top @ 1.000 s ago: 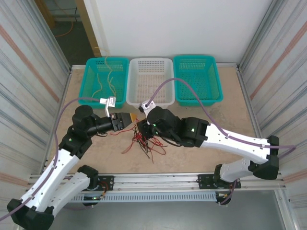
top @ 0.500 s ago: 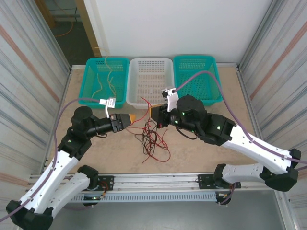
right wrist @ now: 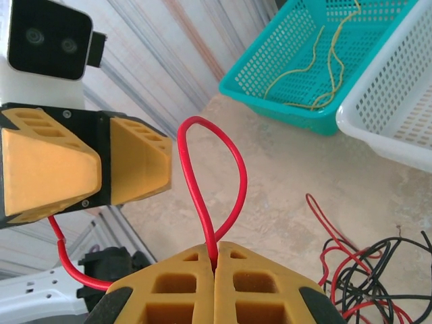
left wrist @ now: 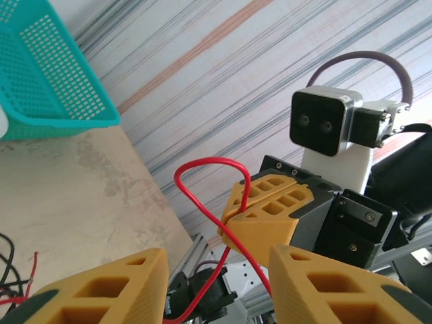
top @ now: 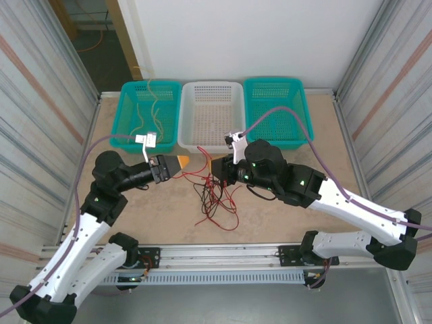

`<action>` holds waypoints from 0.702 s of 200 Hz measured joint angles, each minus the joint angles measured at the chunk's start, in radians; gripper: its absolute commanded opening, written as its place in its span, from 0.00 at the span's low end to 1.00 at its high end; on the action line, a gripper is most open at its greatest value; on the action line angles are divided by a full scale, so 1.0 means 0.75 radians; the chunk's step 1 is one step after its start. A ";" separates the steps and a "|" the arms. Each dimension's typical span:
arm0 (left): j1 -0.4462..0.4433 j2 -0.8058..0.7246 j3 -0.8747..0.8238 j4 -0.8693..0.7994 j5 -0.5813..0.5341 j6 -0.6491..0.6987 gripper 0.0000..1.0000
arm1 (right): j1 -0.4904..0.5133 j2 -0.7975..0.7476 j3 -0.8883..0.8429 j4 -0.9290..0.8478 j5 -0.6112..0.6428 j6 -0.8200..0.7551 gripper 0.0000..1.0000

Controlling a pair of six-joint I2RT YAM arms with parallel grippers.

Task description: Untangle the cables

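The cables (top: 217, 200) lie as a loose tangle of red and black wires on the table between the arms. One red cable (right wrist: 237, 177) rises out of it in a loop. My right gripper (right wrist: 216, 255) is shut on that loop, and it stands just behind the pile (top: 217, 166). My left gripper (top: 181, 162) faces it from the left. Its two yellow fingers (left wrist: 101, 290) stand apart, and the red cable (left wrist: 210, 160) runs down through the gap unclamped. The right gripper (left wrist: 229, 217) sits close in front of them. Yellow cables (top: 144, 111) lie in the left teal basket.
Three baskets stand in a row at the back: a teal basket (top: 124, 96) on the left, a white basket (top: 183, 128) in the middle and a teal basket (top: 308, 128) on the right. Striped walls close both sides. A rail (top: 223, 255) runs along the near edge.
My right gripper rose from the tangle toward the baskets, pulling a red cable up and dragging the pile. The left gripper shifted slightly back and left.
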 measured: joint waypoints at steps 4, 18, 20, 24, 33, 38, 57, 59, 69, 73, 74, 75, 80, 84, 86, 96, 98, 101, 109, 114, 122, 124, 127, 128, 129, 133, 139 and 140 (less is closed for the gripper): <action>0.000 0.000 -0.004 0.010 0.002 -0.006 0.46 | 0.000 0.000 0.000 0.004 -0.007 0.000 0.00; 0.000 0.000 -0.012 0.027 0.010 -0.022 0.48 | 0.000 0.000 0.001 0.012 -0.022 0.000 0.00; 0.000 0.000 -0.012 0.027 0.010 -0.023 0.48 | 0.000 0.000 0.001 0.012 -0.023 -0.001 0.00; 0.000 0.000 -0.013 0.026 0.012 -0.025 0.49 | 0.000 0.000 0.001 0.012 -0.024 0.000 0.00; 0.000 0.000 -0.013 0.027 0.015 -0.024 0.49 | 0.000 0.001 0.001 0.013 -0.030 -0.001 0.00; 0.000 0.000 -0.013 0.026 0.016 -0.025 0.50 | 0.000 0.001 0.002 0.013 -0.033 -0.001 0.00; -0.001 0.004 -0.021 0.056 0.040 -0.036 0.49 | -0.001 0.009 0.016 0.012 -0.053 -0.001 0.00; -0.001 0.005 -0.022 0.062 0.043 -0.039 0.50 | -0.001 0.009 0.017 0.012 -0.054 -0.001 0.00; -0.004 0.016 -0.028 0.097 0.058 -0.056 0.49 | -0.001 0.016 0.032 0.014 -0.057 -0.001 0.00; -0.005 0.021 -0.029 0.108 0.063 -0.059 0.49 | -0.001 0.019 0.037 0.015 -0.057 -0.001 0.00; -0.007 0.024 -0.029 0.112 0.065 -0.060 0.49 | -0.001 0.020 0.039 0.014 -0.057 -0.001 0.00; -0.008 0.025 -0.029 0.114 0.066 -0.060 0.49 | -0.001 0.020 0.040 0.014 -0.057 -0.001 0.00; -0.017 0.035 -0.029 0.130 0.075 -0.063 0.49 | -0.001 0.023 0.044 0.017 -0.057 -0.002 0.00; -0.025 0.041 -0.029 0.136 0.079 -0.064 0.49 | -0.001 0.025 0.047 0.020 -0.057 -0.002 0.00; -0.031 0.044 -0.029 0.141 0.081 -0.063 0.49 | -0.001 0.026 0.048 0.021 -0.056 -0.002 0.00; -0.066 0.052 -0.029 0.145 0.090 -0.058 0.50 | -0.003 0.030 0.049 0.022 -0.056 -0.002 0.00; -0.073 0.052 -0.029 0.145 0.091 -0.058 0.50 | -0.004 0.031 0.050 0.022 -0.056 -0.002 0.00; -0.082 0.053 -0.029 0.146 0.094 -0.055 0.50 | -0.005 0.032 0.050 0.022 -0.056 -0.002 0.00; -0.112 0.052 -0.029 0.148 0.101 -0.046 0.50 | -0.010 0.037 0.051 0.022 -0.056 -0.002 0.00; -0.126 0.051 -0.029 0.148 0.105 -0.042 0.50 | -0.010 0.040 0.052 0.022 -0.056 -0.002 0.00; -0.142 0.050 -0.029 0.148 0.109 -0.033 0.49 | -0.010 0.046 0.052 0.022 -0.056 -0.002 0.00; -0.146 0.050 -0.029 0.148 0.110 -0.032 0.48 | -0.011 0.047 0.052 0.022 -0.056 -0.002 0.00; -0.151 0.049 -0.029 0.148 0.111 -0.028 0.48 | -0.012 0.049 0.052 0.022 -0.056 -0.002 0.00; -0.152 0.049 -0.029 0.148 0.112 -0.028 0.48 | -0.013 0.050 0.052 0.022 -0.056 -0.002 0.00; -0.154 0.049 -0.029 0.148 0.113 -0.027 0.47 | -0.013 0.051 0.052 0.022 -0.056 -0.002 0.00; -0.157 0.048 -0.029 0.148 0.114 -0.023 0.46 | -0.012 0.053 0.052 0.022 -0.056 -0.002 0.00; -0.162 0.047 -0.029 0.147 0.114 -0.018 0.44 | -0.012 0.056 0.052 0.022 -0.056 -0.002 0.00; -0.163 0.047 -0.029 0.147 0.114 -0.018 0.43 | -0.013 0.057 0.053 0.022 -0.056 -0.002 0.00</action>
